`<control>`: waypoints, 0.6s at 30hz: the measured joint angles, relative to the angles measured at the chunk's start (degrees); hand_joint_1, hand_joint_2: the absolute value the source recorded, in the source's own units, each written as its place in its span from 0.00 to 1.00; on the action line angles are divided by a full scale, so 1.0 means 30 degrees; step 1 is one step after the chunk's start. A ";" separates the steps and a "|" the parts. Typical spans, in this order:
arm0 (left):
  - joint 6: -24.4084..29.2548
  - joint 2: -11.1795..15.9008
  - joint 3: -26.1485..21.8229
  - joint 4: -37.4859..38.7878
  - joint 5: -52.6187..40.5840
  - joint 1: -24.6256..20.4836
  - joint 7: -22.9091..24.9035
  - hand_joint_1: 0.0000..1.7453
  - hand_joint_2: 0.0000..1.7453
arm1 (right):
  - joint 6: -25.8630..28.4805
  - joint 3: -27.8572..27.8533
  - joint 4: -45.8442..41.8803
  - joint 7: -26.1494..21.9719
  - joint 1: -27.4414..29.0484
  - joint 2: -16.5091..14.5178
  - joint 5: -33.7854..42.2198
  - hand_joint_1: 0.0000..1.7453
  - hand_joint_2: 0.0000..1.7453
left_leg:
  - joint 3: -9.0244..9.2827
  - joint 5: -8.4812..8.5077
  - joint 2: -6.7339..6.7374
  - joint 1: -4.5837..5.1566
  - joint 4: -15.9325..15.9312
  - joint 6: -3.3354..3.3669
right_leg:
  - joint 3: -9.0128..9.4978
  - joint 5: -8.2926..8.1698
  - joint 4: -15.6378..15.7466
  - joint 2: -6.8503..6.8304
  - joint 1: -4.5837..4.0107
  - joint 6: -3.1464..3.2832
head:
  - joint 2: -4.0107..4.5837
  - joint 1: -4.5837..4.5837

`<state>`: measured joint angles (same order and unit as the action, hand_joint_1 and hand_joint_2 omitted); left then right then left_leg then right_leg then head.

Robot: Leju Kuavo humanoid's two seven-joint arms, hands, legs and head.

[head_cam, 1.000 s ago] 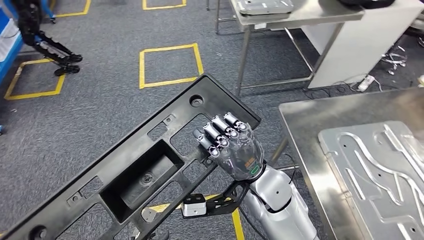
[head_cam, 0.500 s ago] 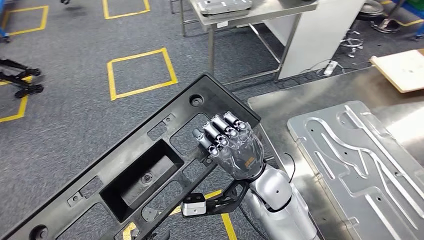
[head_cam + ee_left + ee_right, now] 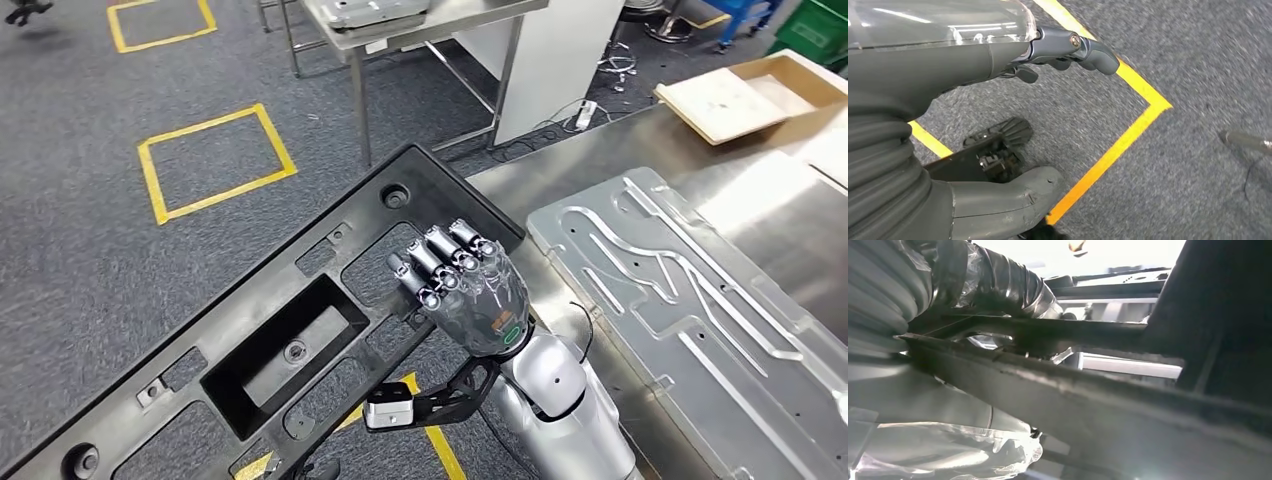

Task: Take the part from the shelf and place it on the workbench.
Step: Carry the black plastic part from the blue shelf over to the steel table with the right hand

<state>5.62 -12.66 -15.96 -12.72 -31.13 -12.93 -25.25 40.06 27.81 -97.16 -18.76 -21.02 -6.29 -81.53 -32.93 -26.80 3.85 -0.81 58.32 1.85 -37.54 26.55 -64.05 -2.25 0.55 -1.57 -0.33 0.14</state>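
View has swung right over the last sec: camera turned, things themselves not shifted. Steel desk [image 3: 760, 200] w/ grooved metal plate [image 3: 690, 310] now takes far more of the head view, its near corner just beside the black plastic frame [image 3: 270, 340]. Yellow floor square [image 3: 215, 160] has slid left; second table [image 3: 420, 15] behind it too. Wooden tray [image 3: 750, 95] newly in sight at far desk edge. Black stand on the floor gone from view. Right hand [image 3: 470, 290] and frame sit at the same spot in the picture, fingers [image 3: 440, 262] hooked over a frame bar as before.
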 joint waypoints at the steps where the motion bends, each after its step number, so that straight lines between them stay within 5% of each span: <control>1: 0.0007 -0.0002 0.0000 0.0000 -0.0002 -0.0012 -0.0005 0.00 1.00 | 0.0000 0.0005 -0.0005 0.0011 -0.0022 0.0000 0.0004 1.00 1.00 | 0.0026 -0.0063 0.0158 0.0047 0.0042 -0.0085 | 0.0479 -0.0248 0.0923 -0.0294 -0.0085 0.0104 | 0.0000 -0.0004; 3: 0.0029 0.0000 0.0000 0.0000 -0.0009 -0.0023 -0.0020 0.00 1.00 | 0.0000 0.0016 -0.0022 0.0038 -0.0053 0.0004 0.0011 1.00 1.00 | 0.0095 -0.0149 0.0487 0.0152 0.0069 -0.0281 | 0.0720 -0.0232 0.1554 -0.0473 -0.0262 0.0312 | 0.0000 -0.0009; 5: 0.0044 -0.0002 0.0000 0.0000 -0.0020 -0.0049 -0.0036 0.00 1.00 | 0.0000 0.0020 -0.0053 0.0055 -0.0053 0.0011 0.0016 1.00 1.00 | 0.0182 -0.0270 0.0642 0.0128 0.0112 -0.0496 | 0.0707 -0.0308 0.1627 -0.0018 -0.0190 0.0520 | 0.0000 -0.0007; 7: 0.0040 -0.0005 0.0000 0.0000 -0.0033 -0.0076 -0.0049 0.00 1.00 | 0.0000 0.0024 -0.0093 0.0056 -0.0082 0.0013 0.0020 1.00 1.00 | -0.0099 -0.0941 -0.0056 0.0045 0.0954 -0.0679 | 0.0765 -0.0401 0.1739 0.0375 -0.0055 0.0758 | 0.0000 -0.0011; 10: 0.0040 0.0020 0.0000 0.0000 -0.0035 0.0022 -0.0049 0.00 1.00 | -0.0002 0.0027 -0.0109 0.0058 -0.0097 0.0009 0.0029 1.00 1.00 | -0.1734 -0.2683 -0.1045 -0.0008 0.4544 -0.0788 | 0.0760 -0.0458 0.1743 0.1046 -0.0036 0.0937 | 0.0000 -0.0015; 12: 0.0044 0.0042 0.0000 0.0000 -0.0035 0.0086 -0.0049 0.00 1.00 | -0.0004 0.0027 -0.0106 0.0056 -0.0068 0.0013 0.0031 1.00 1.00 | -0.2294 -0.2623 -0.1130 -0.0006 0.5524 -0.0760 | 0.0749 -0.0459 0.1680 0.1584 -0.0064 0.0941 | 0.0000 -0.0016; 15: 0.0042 0.0055 0.0000 0.0000 -0.0035 0.0065 -0.0049 0.00 1.00 | -0.0002 0.0027 -0.0106 0.0060 -0.0065 0.0015 0.0031 1.00 1.00 | -0.0984 -0.0657 -0.1873 -0.0051 0.2364 -0.0572 | 0.0731 -0.0424 0.1531 0.2374 -0.0059 0.0875 | 0.0000 -0.0011; 18: 0.0044 0.0077 0.0000 0.0000 -0.0035 0.0072 -0.0047 0.00 1.00 | -0.0005 0.0029 -0.0107 0.0060 -0.0097 0.0007 0.0031 1.00 1.00 | -0.0174 -0.0171 -0.2898 -0.0090 0.0451 -0.0429 | 0.0513 -0.0489 0.1419 0.3026 0.0016 0.0585 | 0.0000 -0.0011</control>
<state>5.75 -12.43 -15.96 -12.72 -31.23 -12.71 -25.39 40.05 27.90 -97.49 -18.58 -21.31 -6.27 -81.44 -33.45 -27.32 -4.85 -1.08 59.67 0.57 -36.00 25.08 -59.79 6.83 0.60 0.18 -0.33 0.10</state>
